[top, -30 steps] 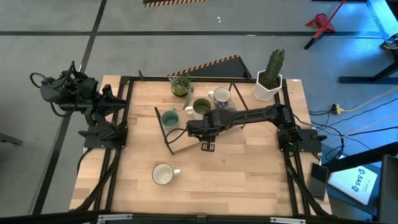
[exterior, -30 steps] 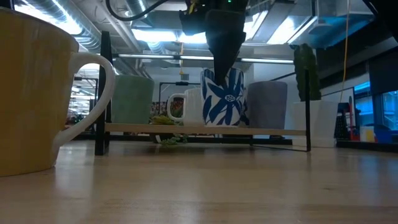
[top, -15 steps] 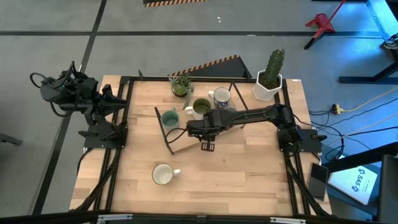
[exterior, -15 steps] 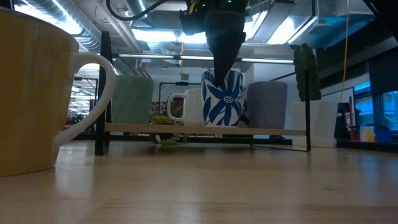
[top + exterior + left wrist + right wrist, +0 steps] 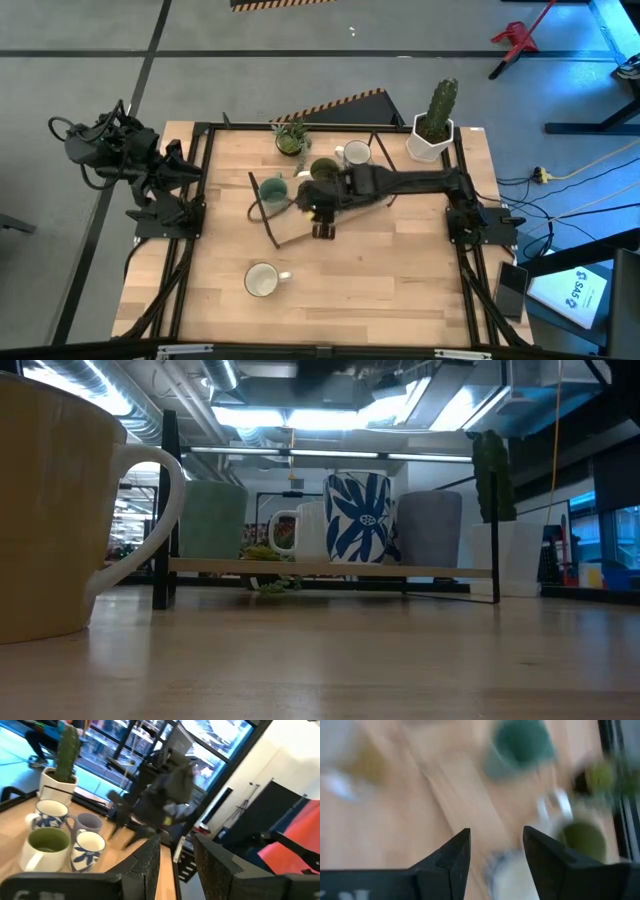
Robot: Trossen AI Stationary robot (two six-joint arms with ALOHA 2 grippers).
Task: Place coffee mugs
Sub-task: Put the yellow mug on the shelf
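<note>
Hovering with spread, empty fingers over the low shelf [image 5: 285, 240], the right hand [image 5: 322, 210] could clip the patterned mug [image 5: 358, 518] or its neighbours while swinging toward the lone white mug [image 5: 262, 281] on the surface [image 5: 400, 290], toppling them.

Setting: robotics lab or workshop. Wooden tabletop [image 5: 400, 270] in a black frame stands on grey concrete floor [image 5: 250, 90]. Exposed ceiling ducts [image 5: 190, 390] overhead; hazard-striped ramp [image 5: 335, 105] behind the tabletop.
</note>
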